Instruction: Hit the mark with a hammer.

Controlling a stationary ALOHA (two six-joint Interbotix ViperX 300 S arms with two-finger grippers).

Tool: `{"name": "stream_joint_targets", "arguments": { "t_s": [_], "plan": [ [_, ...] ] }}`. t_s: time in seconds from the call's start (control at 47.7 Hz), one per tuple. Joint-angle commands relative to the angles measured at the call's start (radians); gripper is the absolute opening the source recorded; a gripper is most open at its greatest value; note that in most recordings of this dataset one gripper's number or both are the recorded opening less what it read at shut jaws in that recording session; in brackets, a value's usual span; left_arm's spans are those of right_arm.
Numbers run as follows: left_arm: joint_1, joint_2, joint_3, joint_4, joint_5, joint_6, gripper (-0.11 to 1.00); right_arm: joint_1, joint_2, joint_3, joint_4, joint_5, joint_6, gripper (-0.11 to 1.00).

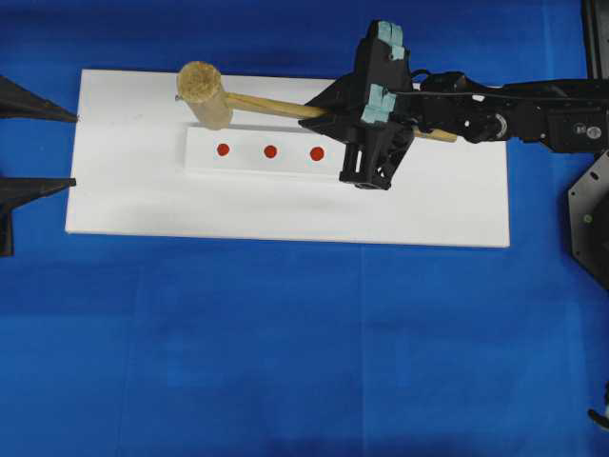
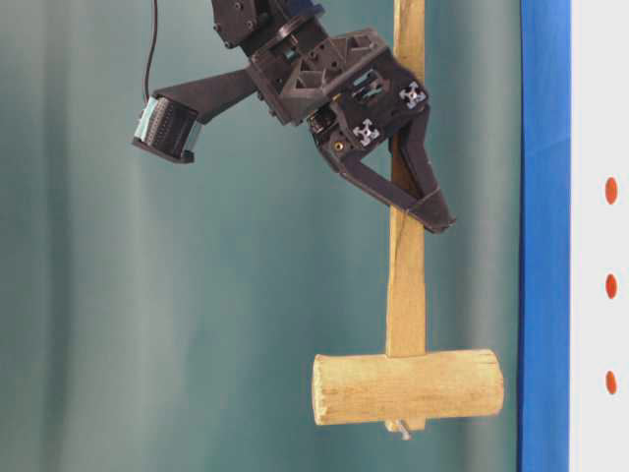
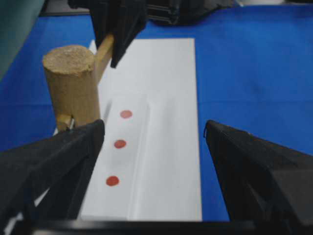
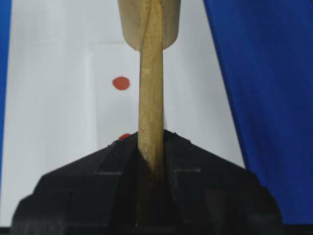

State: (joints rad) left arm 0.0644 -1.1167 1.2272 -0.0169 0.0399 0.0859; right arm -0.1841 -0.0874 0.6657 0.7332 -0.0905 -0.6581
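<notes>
right gripper [image 1: 354,119]: jaws clamped on the handle of the wooden mallet [image 1: 204,93], well back from the head; the long lever probably gives the swing more reach
mallet: held up off the white board [image 1: 428,205], handle running roughly along the board's long side; head hangs beyond the back edge of the raised white strip [image 1: 257,167], nearest the leftmost red dot [image 1: 223,149]; table-level view shows clear air between head and board
marks: three red dots in a row on the strip; middle dot [image 1: 270,150]; right dot [image 1: 317,152] sits just beside the gripper; none covered by the head
left gripper [image 1: 71,150]: jaws spread wide, holding nothing; parked at the board's left end, clear of the swing path; its camera looks down the dot row
stage: my read, wound up before a strike; which dot is the target I cannot tell
risk: head is offset behind the row, so a straight drop likely misses
</notes>
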Motion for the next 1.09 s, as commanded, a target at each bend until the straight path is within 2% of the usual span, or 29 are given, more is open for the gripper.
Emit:
{"name": "stream_joint_targets", "arguments": {
  "t_s": [0.0, 0.44, 0.671, 0.88, 1.069],
  "plan": [
    [0.003, 0.011, -0.012, -0.002, -0.005, 0.000, 0.81, -0.003, -0.017, -0.018, 0.002, -0.005, -0.002, 0.02],
    [0.003, 0.011, -0.009, -0.002, -0.005, 0.000, 0.81, 0.018, 0.023, -0.020, 0.011, -0.005, 0.002, 0.02],
    [0.003, 0.011, -0.009, -0.002, -0.006, 0.000, 0.81, 0.037, 0.152, -0.011, 0.103, -0.009, 0.002, 0.02],
    [0.003, 0.011, -0.009, -0.002, -0.006, 0.000, 0.81, 0.037, 0.123, -0.005, 0.104, -0.020, -0.009, 0.02],
    [0.003, 0.011, -0.009, -0.002, -0.006, -0.002, 0.81, 0.040, 0.026, 0.009, 0.094, -0.021, -0.015, 0.02]
  ]
}}
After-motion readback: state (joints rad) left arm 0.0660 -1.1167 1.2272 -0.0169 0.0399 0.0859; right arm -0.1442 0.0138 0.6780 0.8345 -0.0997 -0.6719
